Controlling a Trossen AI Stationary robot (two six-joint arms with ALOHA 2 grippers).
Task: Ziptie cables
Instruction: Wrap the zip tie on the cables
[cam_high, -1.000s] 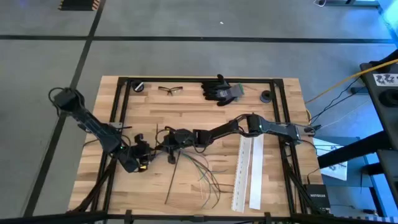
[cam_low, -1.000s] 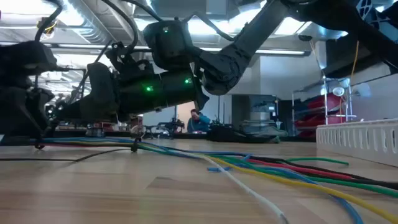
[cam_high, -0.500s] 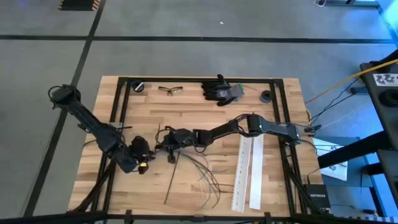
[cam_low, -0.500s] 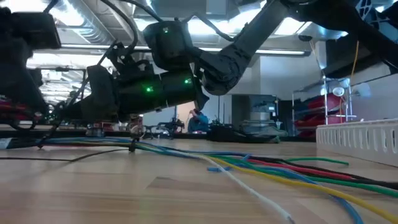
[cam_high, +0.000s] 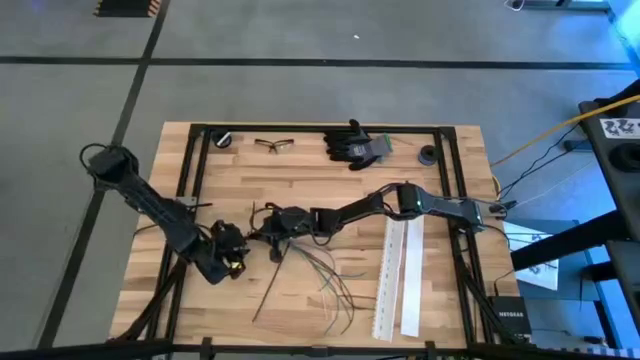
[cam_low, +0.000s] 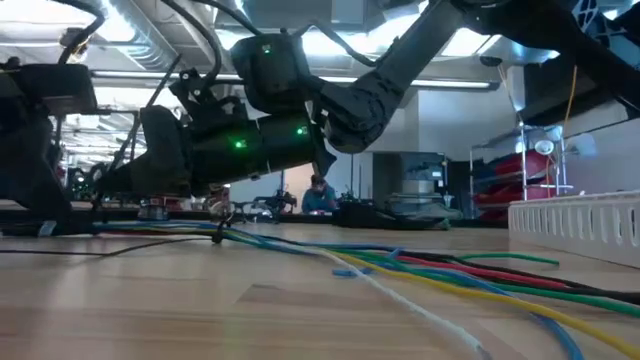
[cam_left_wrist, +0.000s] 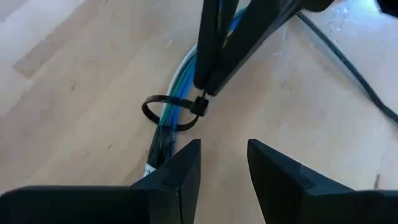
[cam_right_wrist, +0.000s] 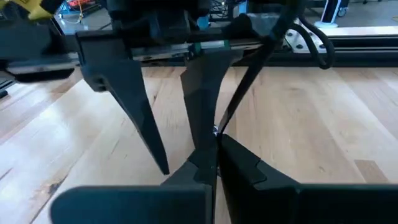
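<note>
The cables (cam_left_wrist: 176, 109) lie left of the desk's (cam_high: 300, 170) middle, a black ziptie (cam_left_wrist: 166, 113) looped round them. We judge cinching is in hand; next, pull the tail tight. Our right hand (cam_left_wrist: 208, 87) pinches the ziptie's tail at its head; our left hand (cam_left_wrist: 222, 163), narrowly parted, hovers empty just beside.

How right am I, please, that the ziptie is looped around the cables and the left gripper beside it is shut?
The left gripper is open, per the left wrist view; the ziptie does loop around the cables.
</note>
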